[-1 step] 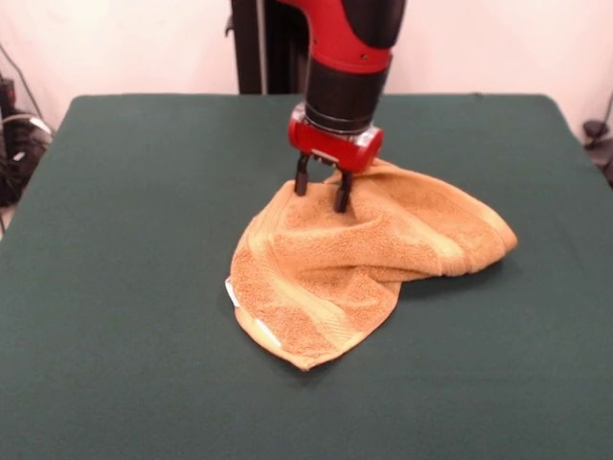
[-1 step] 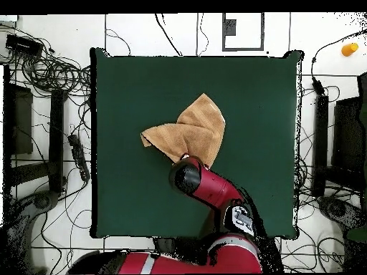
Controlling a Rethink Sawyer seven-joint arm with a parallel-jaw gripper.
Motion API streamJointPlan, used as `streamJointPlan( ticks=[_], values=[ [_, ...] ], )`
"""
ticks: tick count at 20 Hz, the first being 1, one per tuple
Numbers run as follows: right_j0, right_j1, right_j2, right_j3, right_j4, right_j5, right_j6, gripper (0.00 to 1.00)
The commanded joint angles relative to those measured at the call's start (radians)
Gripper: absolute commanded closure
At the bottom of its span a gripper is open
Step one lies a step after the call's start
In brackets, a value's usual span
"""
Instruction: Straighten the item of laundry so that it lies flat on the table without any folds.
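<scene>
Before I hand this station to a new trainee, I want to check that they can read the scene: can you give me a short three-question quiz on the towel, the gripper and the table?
1. True or false: the golden-orange terry towel lies fully flat, with no folds, on the dark green cloth-topped table.
2. Where does the red and black arm's gripper stand? A) off the table; B) at the towel's far edge in the front view, fingers spread apart; C) above bare table, away from the towel.
3. Fill in: in the front view, a small ____ tag shows at the towel's left edge.

Key: 1 false, it is folded over and bunched; 2 B; 3 white.
</scene>
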Motion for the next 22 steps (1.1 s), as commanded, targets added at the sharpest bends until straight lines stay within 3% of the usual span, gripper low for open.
streamJointPlan(
  ticks=[1, 13, 22],
  values=[
    [0.054, 0.001, 0.064, 0.091, 0.082, 0.185, 0.274, 0.0],
    [0.15, -0.072, 0.029, 0.132, 0.175, 0.277, 0.375, 0.0],
    [0.108, -0.082, 0.103, 0.169, 0.207, 0.254, 0.371, 0.0]
  ],
)
